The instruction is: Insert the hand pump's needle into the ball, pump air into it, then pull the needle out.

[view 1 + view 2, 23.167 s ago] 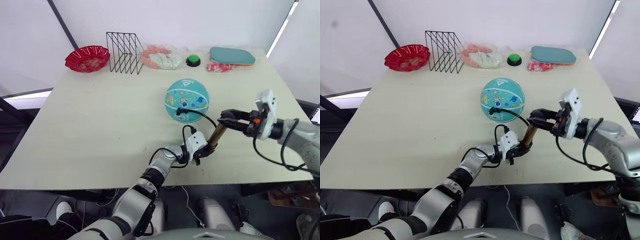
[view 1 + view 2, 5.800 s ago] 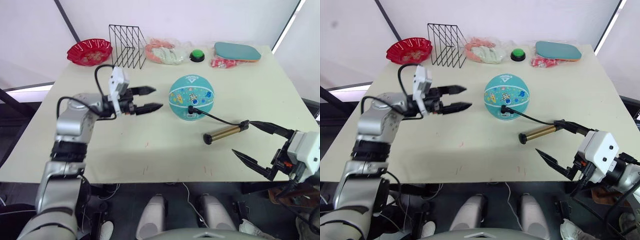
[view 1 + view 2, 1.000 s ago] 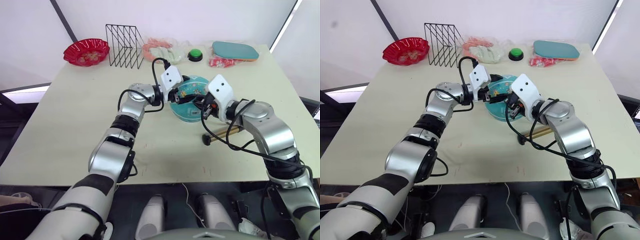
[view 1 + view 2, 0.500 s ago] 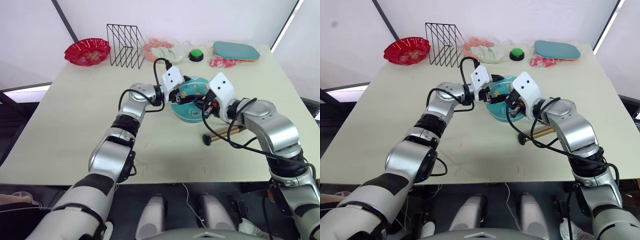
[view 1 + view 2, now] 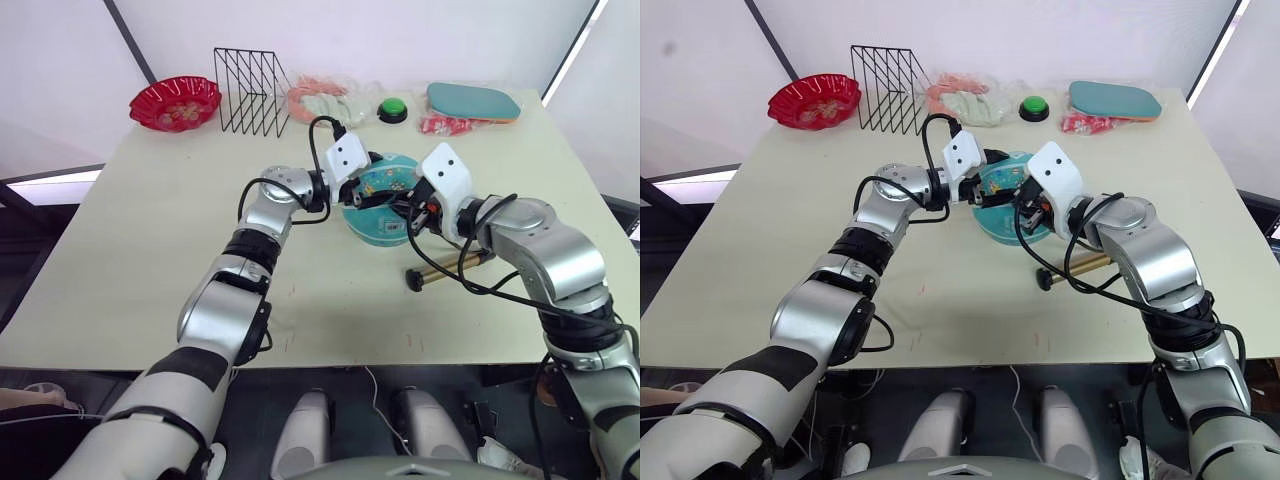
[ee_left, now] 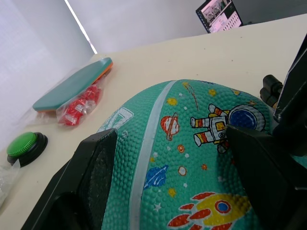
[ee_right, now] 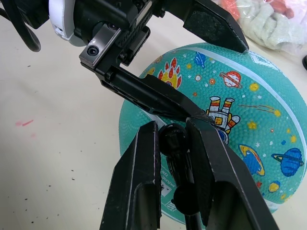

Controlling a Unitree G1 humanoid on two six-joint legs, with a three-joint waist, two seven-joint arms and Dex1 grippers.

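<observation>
Pale cream tabletop [image 5: 150,230], white walls behind it.

Head views: along the far edge sit a red bowl [image 5: 174,102], a black wire rack [image 5: 250,91], a clear bag of pink and pale soft items [image 5: 325,100], a green button [image 5: 393,111] and a teal paddle [image 5: 473,101] resting on a red-patterned packet [image 5: 450,124] near the far right corner. The ball [image 5: 383,198] sits about mid-tabletop, a little toward the far edge. Left hand [image 5: 366,188] reaches in from the robot's left, its fingers part open at the ball. Right hand [image 5: 412,210] comes from the right, right at the ball's near face. The hand pump [image 5: 448,267] lies flat on the tabletop near the ball, toward the near edge and right, its black hose [image 5: 440,263] looping up to the right hand.

Left wrist view: the ball's teal pebbled surface shows between the two black fingers [image 6: 93,177], which are in front of it. Astronaut and planet prints and a white seam face the camera. The green button, the paddle and the packet lie beyond on the tabletop.

Right wrist view: right hand is clenched on the needle's [image 7: 173,143] black fitting, which sits between its two fingers [image 7: 141,177] against the ball, just above the white label [image 7: 168,191]. The metal pin itself cannot be made out. The left hand's fingers reach over the ball from the far side, one close by the fitting.
</observation>
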